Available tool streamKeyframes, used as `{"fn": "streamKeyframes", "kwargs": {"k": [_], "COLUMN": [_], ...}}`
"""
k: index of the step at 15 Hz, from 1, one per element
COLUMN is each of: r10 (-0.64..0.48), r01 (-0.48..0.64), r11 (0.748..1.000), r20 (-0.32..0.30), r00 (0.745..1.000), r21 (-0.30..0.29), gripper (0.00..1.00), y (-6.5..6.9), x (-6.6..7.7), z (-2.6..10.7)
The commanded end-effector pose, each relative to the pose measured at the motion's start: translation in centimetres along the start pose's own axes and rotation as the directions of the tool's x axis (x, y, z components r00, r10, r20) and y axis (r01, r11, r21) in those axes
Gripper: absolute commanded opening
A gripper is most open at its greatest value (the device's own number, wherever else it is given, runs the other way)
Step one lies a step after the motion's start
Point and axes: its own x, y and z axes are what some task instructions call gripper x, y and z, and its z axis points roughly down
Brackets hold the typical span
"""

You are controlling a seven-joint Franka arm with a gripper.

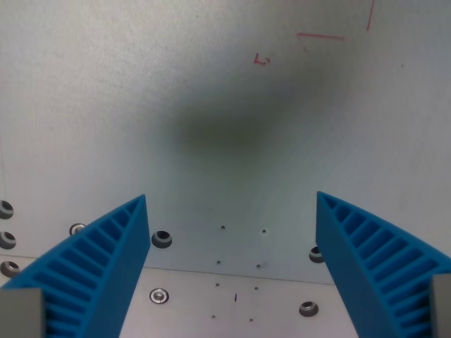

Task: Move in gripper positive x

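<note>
From my remote station, the wrist camera looks straight down on a pale grey metal tabletop point(106, 91), with the gripper point(232, 211) framing the lower half of the shot. Its two blue ribbed plastic fingers point(106, 267) stand wide apart, one at the wrist view's left and one at the wrist view's right, with nothing held between them. A soft dark shadow point(232, 120) lies on the plate above the gap. Round countersunk screw holes point(161, 239) dot the surface near the fingers, and a seam point(232, 273) runs across the plate between them, with a scatter of tiny pinholes point(223, 227) around it. Thin red pen marks point(320, 35) sit at the upper right of the view. I see no loose object on the plate.
</note>
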Motion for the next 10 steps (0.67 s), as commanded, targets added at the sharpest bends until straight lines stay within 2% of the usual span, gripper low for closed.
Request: {"fn": "streamKeyframes", "kwargs": {"k": [1, 10], "r10": [0.0, 0.0], "r01": [0.0, 0.0], "r11": [1.0, 1.0], "r20": [-0.004, -0.004], "r00": [1.0, 1.0], "r21": [0.0, 0.0], "gripper": [1.0, 1.0], "y": [0.0, 0.0], "x": [0.5, 5.0], "z": [-0.1, -0.2]}}
